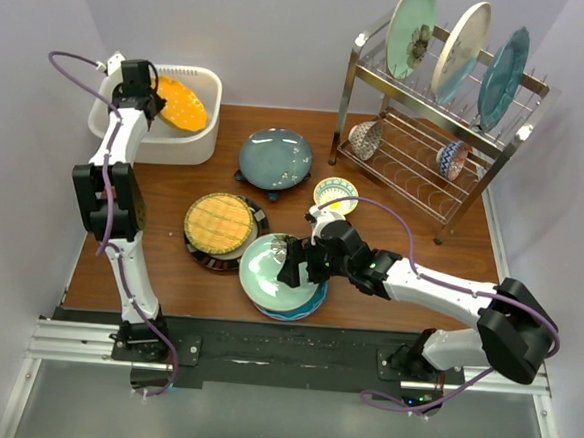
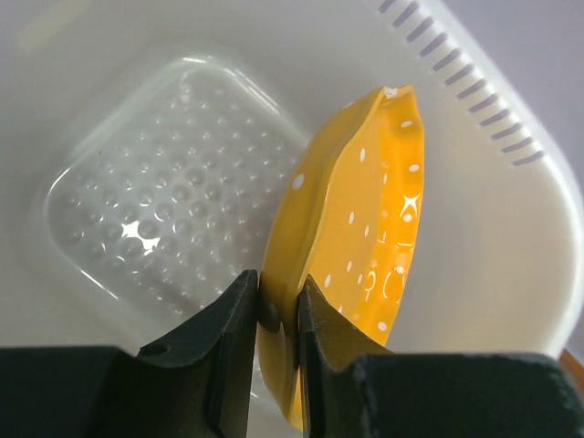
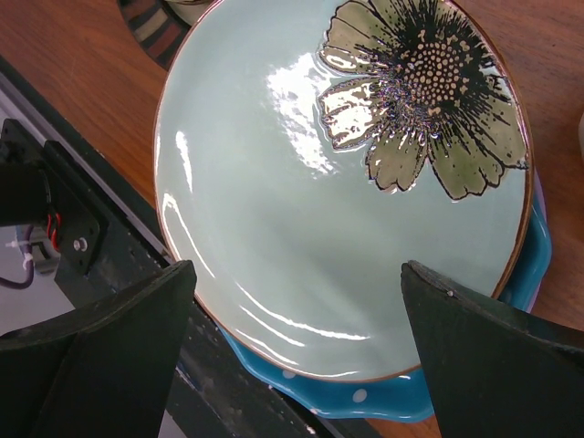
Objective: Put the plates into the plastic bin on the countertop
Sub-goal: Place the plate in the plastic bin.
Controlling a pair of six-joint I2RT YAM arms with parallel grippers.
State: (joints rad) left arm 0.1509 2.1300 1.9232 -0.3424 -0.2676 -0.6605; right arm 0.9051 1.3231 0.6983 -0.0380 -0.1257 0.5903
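The left tool [image 2: 278, 294] is clamped on the rim of the orange white-dotted plate [image 2: 365, 228], holding it on edge and tilted inside the plastic bin [image 1: 192, 147], which stands at the far left of the tabletop [image 1: 164, 185]. Whether the plate touches the bin's wall cannot be told.

The right tool [image 3: 297, 272] hangs with its jaws spread wide, gripping nothing, just above the pale green floral plate [image 3: 274, 182]. That plate lies on the blue dotted plate [image 3: 365, 403] at the near centre.

Just left of this stack sits the black-rimmed woven plate [image 1: 219, 224], and farther back the dark teal plate [image 1: 273, 158]. At the far right, the wire rack [image 1: 417, 158] holds 3 plates upright.
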